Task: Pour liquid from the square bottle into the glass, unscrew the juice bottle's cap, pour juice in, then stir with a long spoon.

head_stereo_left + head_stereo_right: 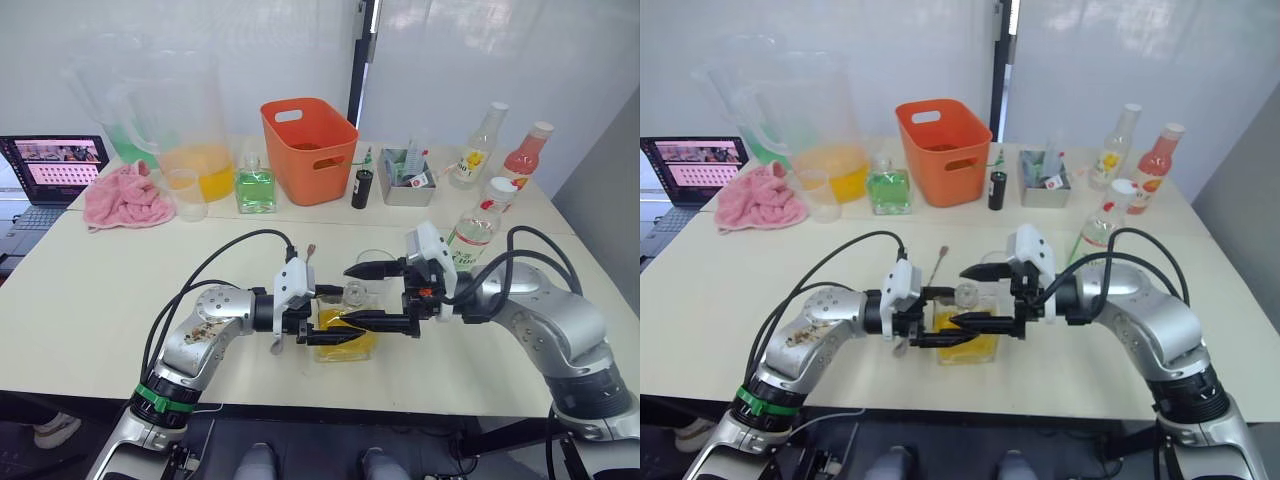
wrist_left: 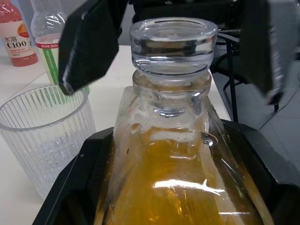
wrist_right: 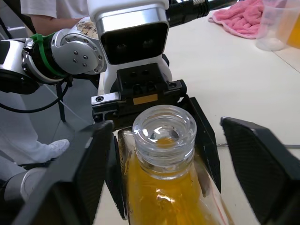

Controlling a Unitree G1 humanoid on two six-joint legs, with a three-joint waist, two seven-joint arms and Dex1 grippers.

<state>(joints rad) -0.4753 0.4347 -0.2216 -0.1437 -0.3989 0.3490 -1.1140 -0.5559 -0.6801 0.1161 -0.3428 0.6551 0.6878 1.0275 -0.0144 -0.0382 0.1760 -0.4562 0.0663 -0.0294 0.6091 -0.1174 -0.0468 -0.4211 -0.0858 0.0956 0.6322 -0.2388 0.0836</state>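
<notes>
The square bottle [image 1: 347, 341] of amber liquid stands upright at the table's front centre, its clear glass stopper [image 3: 164, 127] still in the neck. My left gripper [image 1: 335, 322] is shut on the bottle's body. My right gripper [image 1: 350, 294] is open, one finger on each side of the stopper and not touching it. Just behind the bottle stands the ribbed empty glass [image 2: 44, 136]. To the right are the juice bottle [image 1: 472, 232] and its white cap [image 1: 500, 187]. The long spoon [image 1: 938, 265] lies on the table behind my left gripper.
Along the back stand an orange basket [image 1: 308, 148], a green square bottle [image 1: 255, 188], a pitcher [image 1: 195, 130] of orange liquid, a plastic cup [image 1: 187, 193], a pink cloth [image 1: 125, 197], a laptop [image 1: 55, 165], a metal tin [image 1: 405, 175], a yellow-labelled bottle [image 1: 478, 145] and a pink bottle [image 1: 527, 155].
</notes>
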